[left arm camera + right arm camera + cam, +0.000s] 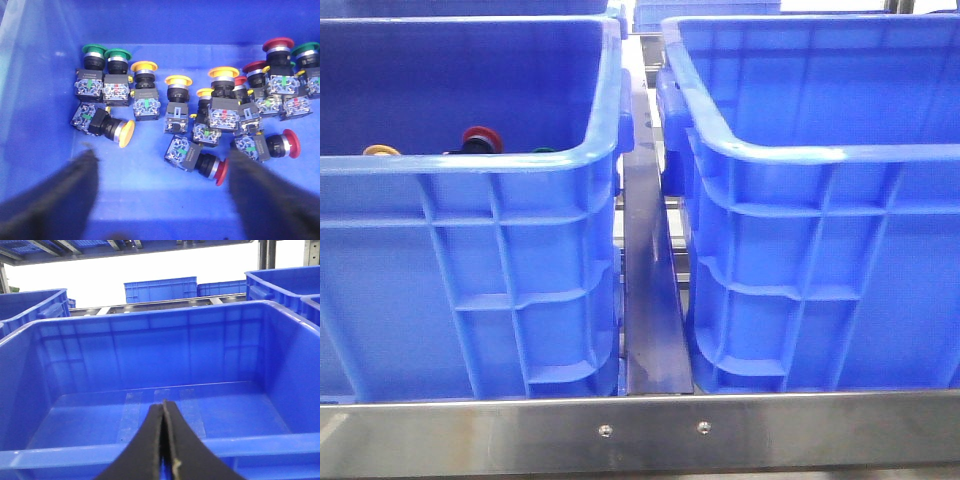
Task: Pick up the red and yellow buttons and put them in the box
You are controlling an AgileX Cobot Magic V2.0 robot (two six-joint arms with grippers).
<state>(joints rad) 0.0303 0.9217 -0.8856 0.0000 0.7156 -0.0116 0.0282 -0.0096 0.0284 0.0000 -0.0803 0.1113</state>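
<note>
Several red, yellow and green push buttons lie in the left blue crate (470,165). In the left wrist view a red button (220,171) lies on its side beside the right finger (260,195), and a yellow button (127,133) lies on its side further off. More stand upright behind, such as a yellow one (178,80) and a red one (278,45). My left gripper (160,165) is open and empty above the crate floor. My right gripper (164,405) is shut and empty at the near rim of the empty right box (150,355). Neither gripper shows in the front view.
Green-capped buttons (94,49) stand at the far end of the cluster. In the front view a yellow cap (381,150) and a red cap (480,136) peek over the left crate's rim. A metal rail (650,300) separates the crates. More blue crates (160,290) stand behind.
</note>
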